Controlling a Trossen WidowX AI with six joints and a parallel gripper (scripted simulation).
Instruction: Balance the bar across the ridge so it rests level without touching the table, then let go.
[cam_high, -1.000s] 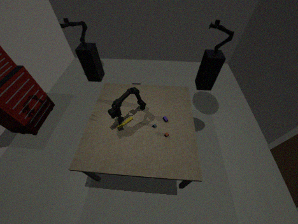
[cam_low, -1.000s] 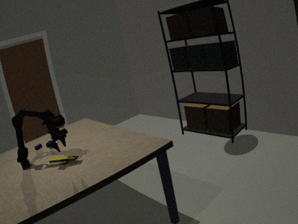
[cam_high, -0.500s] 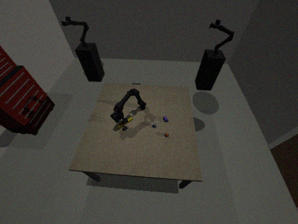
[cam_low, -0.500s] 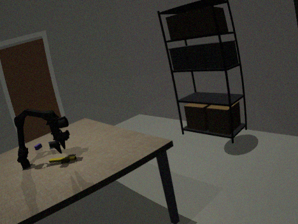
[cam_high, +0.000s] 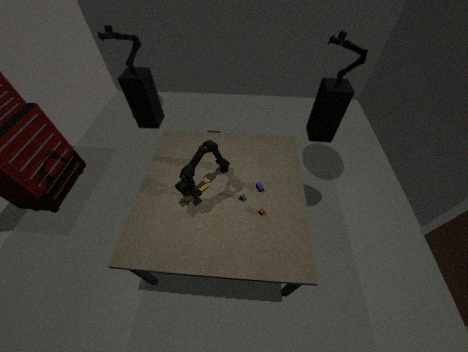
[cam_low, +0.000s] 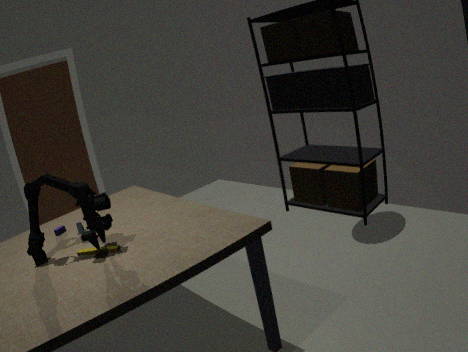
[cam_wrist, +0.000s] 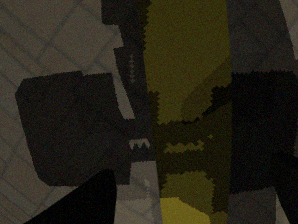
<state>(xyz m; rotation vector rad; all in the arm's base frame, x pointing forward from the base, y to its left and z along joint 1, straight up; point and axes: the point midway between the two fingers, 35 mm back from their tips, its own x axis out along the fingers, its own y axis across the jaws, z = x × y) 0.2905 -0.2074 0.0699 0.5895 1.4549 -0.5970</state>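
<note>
Pretty dim room overall, grey walls and a pale grey floor. The wooden table (cam_high: 215, 250) sits in the middle on dark legs. Off its far corners are two dark pedestals (cam_high: 141, 97) (cam_high: 330, 109), each with a camera arm on top. A red tool cabinet (cam_high: 30, 160) stands off the table's left edge. In the exterior view there's a brown door (cam_low: 45, 135) with a pale frame, plus a tall black shelf rack (cam_low: 272, 107) against the wall with dark boxes up top and brown cardboard boxes (cam_low: 332, 185) on the bottom shelf.
</note>
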